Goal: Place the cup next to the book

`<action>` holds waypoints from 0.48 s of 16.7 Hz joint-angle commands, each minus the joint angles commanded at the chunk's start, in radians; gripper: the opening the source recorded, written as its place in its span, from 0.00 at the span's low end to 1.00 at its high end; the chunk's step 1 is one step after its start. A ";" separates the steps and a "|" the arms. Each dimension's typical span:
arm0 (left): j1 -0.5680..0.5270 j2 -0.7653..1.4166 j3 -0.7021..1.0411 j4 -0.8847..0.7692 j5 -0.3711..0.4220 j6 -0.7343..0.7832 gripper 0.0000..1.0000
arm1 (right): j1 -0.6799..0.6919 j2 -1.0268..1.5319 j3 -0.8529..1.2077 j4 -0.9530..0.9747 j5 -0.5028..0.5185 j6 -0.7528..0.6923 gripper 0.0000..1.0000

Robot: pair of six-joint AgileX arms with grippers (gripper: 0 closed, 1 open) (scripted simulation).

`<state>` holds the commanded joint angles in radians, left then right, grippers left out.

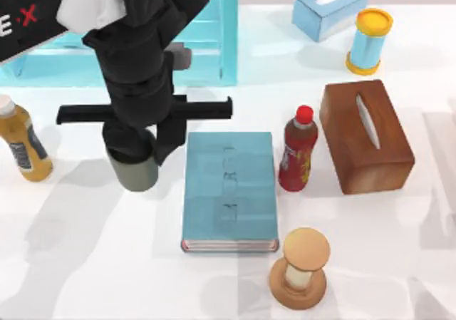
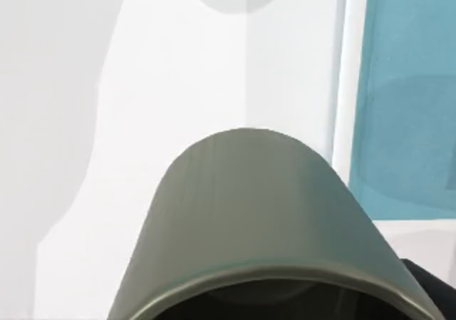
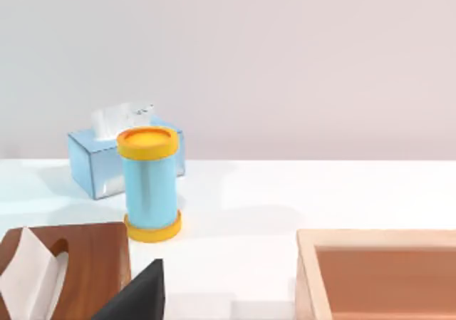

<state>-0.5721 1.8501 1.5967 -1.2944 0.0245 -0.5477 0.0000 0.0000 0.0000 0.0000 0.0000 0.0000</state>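
top view: left gripper point(image 1: 135, 152) down over the cup point(image 1: 134, 170), apparently gripping it, though fingers mostly hidden; cup just beside the book's point(image 1: 229, 190) left edge, on the white table point(image 1: 92, 263). red-capped bottle point(image 1: 297, 149) and wooden tissue box point(image 1: 365, 136) right of the book.

left wrist view: cup point(image 2: 256, 220) close up, book point(image 2: 406, 92) alongside.

right wrist view: light-blue cylinder point(image 3: 149, 183), blue tissue box point(image 3: 96, 160); cannot tell the right gripper's state.
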 joint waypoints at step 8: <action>0.017 0.007 -0.138 0.154 0.001 0.012 0.00 | 0.000 0.000 0.000 0.000 0.000 0.000 1.00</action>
<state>-0.5555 1.8573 1.4586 -1.1405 0.0253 -0.5358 0.0000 0.0000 0.0000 0.0000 0.0000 0.0000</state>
